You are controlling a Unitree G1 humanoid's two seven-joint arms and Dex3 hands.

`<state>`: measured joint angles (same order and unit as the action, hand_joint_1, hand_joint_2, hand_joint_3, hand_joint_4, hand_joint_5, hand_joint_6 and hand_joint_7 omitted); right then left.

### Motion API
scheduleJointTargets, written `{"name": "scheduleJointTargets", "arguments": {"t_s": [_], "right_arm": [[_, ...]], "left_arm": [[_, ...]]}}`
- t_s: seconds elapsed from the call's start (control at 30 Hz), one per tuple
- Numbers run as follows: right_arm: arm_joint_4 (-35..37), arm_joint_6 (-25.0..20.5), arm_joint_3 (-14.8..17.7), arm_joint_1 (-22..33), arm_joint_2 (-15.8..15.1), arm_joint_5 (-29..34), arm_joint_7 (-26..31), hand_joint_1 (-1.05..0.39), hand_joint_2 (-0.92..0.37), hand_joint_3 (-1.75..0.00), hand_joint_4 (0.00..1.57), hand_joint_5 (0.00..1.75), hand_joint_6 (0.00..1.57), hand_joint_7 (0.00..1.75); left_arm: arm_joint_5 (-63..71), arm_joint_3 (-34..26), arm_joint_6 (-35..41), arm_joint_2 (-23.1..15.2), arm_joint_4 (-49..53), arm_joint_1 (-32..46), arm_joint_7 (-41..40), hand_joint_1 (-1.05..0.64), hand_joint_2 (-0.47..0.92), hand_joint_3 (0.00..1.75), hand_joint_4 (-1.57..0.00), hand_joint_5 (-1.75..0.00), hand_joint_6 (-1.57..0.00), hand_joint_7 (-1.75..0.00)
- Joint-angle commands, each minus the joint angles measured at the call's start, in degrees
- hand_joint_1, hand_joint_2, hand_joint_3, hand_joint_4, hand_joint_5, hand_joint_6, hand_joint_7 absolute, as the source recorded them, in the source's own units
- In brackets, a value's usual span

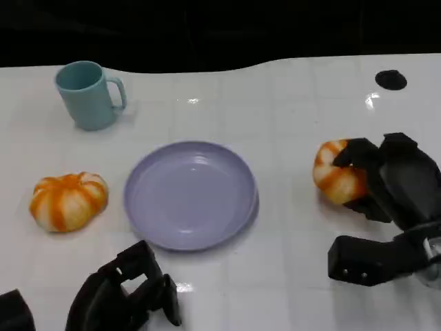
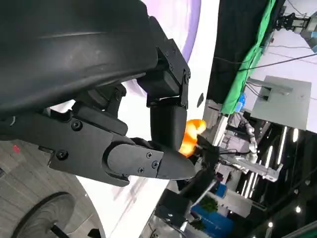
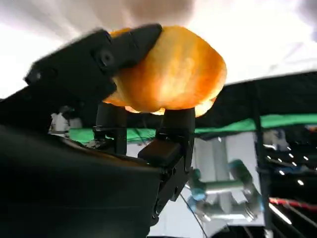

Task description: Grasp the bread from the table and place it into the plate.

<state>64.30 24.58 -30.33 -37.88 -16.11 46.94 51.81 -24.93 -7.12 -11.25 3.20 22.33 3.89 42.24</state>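
A white table (image 1: 289, 276) stood before a black backdrop (image 1: 207, 27); green cloth (image 2: 247, 64) hung beyond, under bright lights

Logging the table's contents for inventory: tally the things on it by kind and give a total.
Bread: 2, the left bread lying free, the right bread gripped by the right hand
Plate: 1, the plate
Mug: 1, the mug
Total: 4
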Motion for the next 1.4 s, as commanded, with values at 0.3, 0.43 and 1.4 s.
{"name": "scheduleJointTargets", "arguments": {"t_s": [0.3, 0.43, 1.4], "right_arm": [[-12.6, 5.8, 1.3, -0.3, 2.6, -3.2, -5.0, -0.06, -0.21, -1.48, 1.04, 1.75, 0.85, 1.60], [-14.5, 5.9, 1.6, -0.8, 5.3, -4.3, -8.7, -0.12, -0.21, -1.48, 1.03, 1.75, 0.81, 1.67], [1.9, 3.2, -1.0, -8.6, 21.6, -4.2, -12.6, -0.08, -0.32, -1.36, 0.97, 1.75, 0.73, 1.67]], "left_arm": [[0.0, 0.1, -0.1, -0.9, -0.7, 0.7, -0.4, -0.64, 0.92, 0.21, -0.79, -1.75, -0.66, -1.63], [0.0, 0.1, -0.1, -0.8, -0.8, 0.7, -0.5, -0.64, 0.92, 0.22, -0.79, -1.75, -0.66, -1.64], [-0.1, 0.4, -0.6, -0.6, -1.4, 1.3, -0.3, -0.64, 0.92, 0.22, -0.79, -1.75, -0.66, -1.62]]}}
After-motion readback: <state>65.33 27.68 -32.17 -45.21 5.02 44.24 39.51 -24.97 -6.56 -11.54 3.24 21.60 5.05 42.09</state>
